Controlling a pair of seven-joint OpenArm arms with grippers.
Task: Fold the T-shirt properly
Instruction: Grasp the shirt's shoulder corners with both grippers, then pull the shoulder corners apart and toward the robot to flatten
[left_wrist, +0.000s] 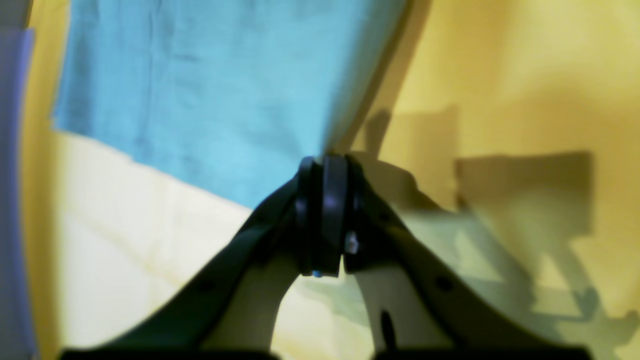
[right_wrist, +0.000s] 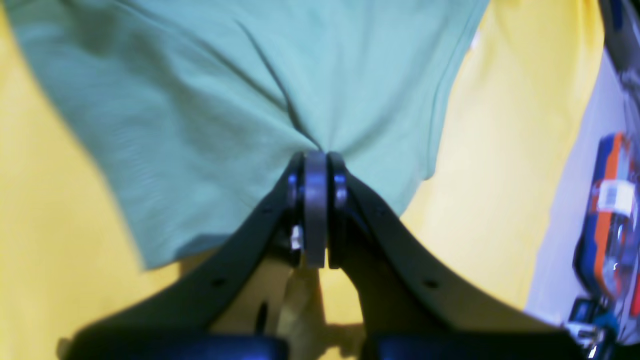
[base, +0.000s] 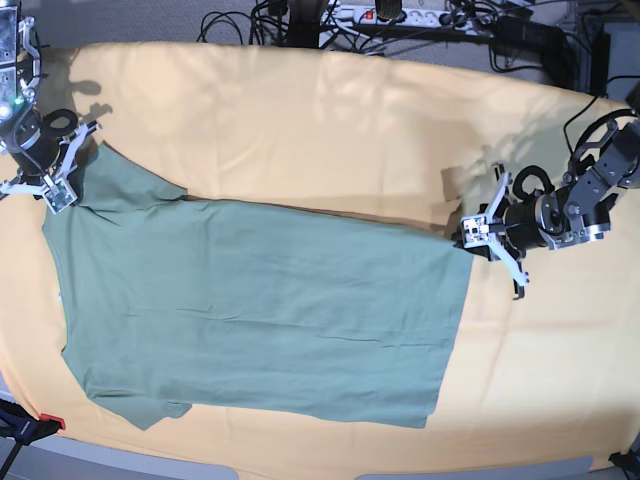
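The sage-green T-shirt (base: 260, 310) is spread out with its far side held up off the yellow-orange cloth, sleeves toward the left and hem toward the right in the base view. My left gripper (base: 470, 238) is shut on the hem's far right corner. Its wrist view shows the jaws (left_wrist: 324, 160) pinched together on the T-shirt's (left_wrist: 200, 100) edge, with the fabric rising away from them. My right gripper (base: 68, 185) is shut on the far left sleeve. In the right wrist view, creases in the T-shirt (right_wrist: 225, 100) run into the closed right gripper (right_wrist: 316, 156).
The yellow-orange cloth (base: 330, 120) covers the whole table. Cables and a power strip (base: 400, 15) lie beyond the far edge. A red clamp (base: 48, 420) sits at the near left corner. An orange and blue object (right_wrist: 612, 210) lies off the cloth's edge.
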